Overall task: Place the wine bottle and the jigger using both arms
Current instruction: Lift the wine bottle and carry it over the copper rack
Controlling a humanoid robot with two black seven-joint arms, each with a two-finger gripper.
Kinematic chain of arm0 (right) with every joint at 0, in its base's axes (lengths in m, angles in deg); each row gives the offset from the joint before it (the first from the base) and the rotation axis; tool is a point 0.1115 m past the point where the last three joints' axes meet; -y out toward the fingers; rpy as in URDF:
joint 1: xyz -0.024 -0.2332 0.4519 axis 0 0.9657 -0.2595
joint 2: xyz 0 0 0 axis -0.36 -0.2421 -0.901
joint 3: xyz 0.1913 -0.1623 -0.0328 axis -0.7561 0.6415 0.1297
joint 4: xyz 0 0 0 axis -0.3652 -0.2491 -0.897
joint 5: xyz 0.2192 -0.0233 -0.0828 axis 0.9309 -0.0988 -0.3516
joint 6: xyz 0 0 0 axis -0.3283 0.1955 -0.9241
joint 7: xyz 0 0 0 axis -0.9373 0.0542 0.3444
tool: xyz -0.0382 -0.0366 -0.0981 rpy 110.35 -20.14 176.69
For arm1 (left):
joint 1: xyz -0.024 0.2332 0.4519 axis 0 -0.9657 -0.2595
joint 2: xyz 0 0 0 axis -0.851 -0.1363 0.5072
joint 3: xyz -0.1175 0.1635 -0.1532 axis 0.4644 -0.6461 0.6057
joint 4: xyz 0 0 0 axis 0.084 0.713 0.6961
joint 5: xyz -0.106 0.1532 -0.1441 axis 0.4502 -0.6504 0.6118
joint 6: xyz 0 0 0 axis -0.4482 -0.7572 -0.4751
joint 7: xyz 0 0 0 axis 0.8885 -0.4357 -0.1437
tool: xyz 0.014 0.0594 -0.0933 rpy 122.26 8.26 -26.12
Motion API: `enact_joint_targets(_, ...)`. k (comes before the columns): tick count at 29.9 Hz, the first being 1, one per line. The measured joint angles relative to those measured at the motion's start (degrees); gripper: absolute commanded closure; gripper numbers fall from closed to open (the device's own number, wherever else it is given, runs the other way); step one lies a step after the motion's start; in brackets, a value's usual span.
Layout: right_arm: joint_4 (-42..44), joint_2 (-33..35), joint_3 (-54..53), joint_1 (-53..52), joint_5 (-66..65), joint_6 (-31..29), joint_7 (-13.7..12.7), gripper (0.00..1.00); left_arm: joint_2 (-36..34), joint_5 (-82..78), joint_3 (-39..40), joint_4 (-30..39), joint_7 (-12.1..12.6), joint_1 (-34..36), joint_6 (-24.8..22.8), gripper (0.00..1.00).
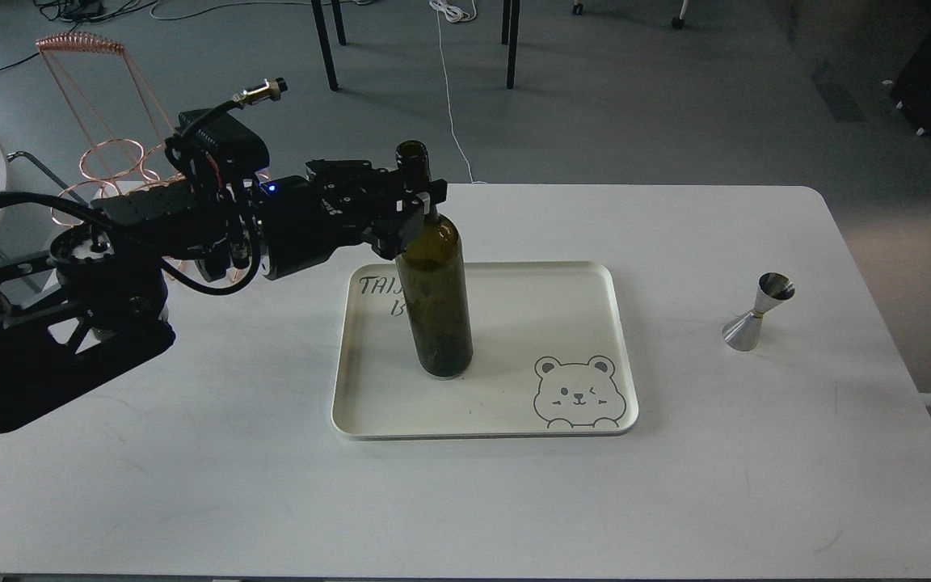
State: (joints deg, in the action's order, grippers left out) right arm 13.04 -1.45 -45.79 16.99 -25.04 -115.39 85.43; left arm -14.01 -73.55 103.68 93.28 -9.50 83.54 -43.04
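Green wine bottle (436,299) leans on the tray (603,279), left jaws clamped round its neck.

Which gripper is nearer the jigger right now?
Neither is near. The left gripper is across the tray, clamped on the wine bottle neck. The right gripper isn't in view; only a cable shows at the right edge, beyond the jigger.

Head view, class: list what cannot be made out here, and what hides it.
- Left gripper at the wine bottle neck: dark, contact unclear.
- Right arm: cut off by the right edge, gripper unseen.
- Tray lettering: partly behind the bottle.
- Jigger: markings too small.
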Motion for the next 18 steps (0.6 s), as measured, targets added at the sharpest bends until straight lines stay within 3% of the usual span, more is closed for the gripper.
enact_joint_targets(9,-0.1,0.2,0.0,0.0,0.0,0.0,0.0,0.02,-6.2,3.6,4.5,0.9,-0.5,5.3,-2.9,0.87)
enact_joint_targets(18,-0.1,1.4,-0.1,0.1,0.0,0.0,0.0,0.02,-14.0,7.2,4.8,-6.9,-4.5,12.0,-4.3,0.88)
